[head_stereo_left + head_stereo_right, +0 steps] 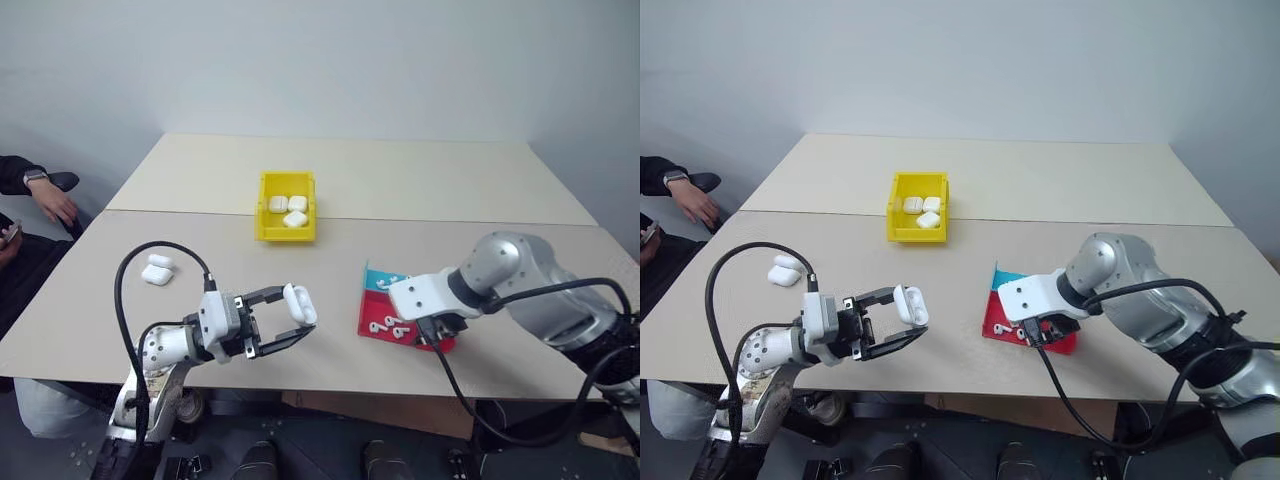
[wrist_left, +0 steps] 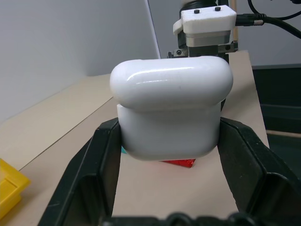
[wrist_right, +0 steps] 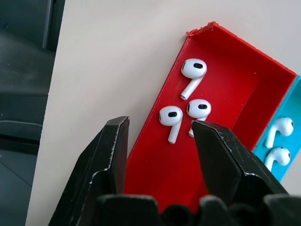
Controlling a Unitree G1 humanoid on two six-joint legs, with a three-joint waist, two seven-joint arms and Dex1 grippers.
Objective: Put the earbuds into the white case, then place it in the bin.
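Note:
My left gripper (image 1: pixel 293 316) is shut on a white case (image 1: pixel 299 303), holding it level above the table's front edge; in the left wrist view the case (image 2: pixel 171 108) sits between both black fingers (image 2: pixel 89 179). My right gripper (image 3: pixel 161 126) points down over the red half of a flat tray (image 3: pixel 225 89), open, with nothing between its fingers. Three earbuds lie loose there; the middle earbud (image 3: pixel 170 118) is just below the fingertips. More earbuds (image 3: pixel 281 127) lie in the blue half. The yellow bin (image 1: pixel 263 215) stands mid-table, beyond both grippers, holding three white cases (image 1: pixel 288 210).
One spare white case lies on the table to the left of my left arm. A person's hand (image 1: pixel 52 200) rests at the table's far left edge. The red and blue tray (image 1: pixel 372 303) sits near the front edge on the right.

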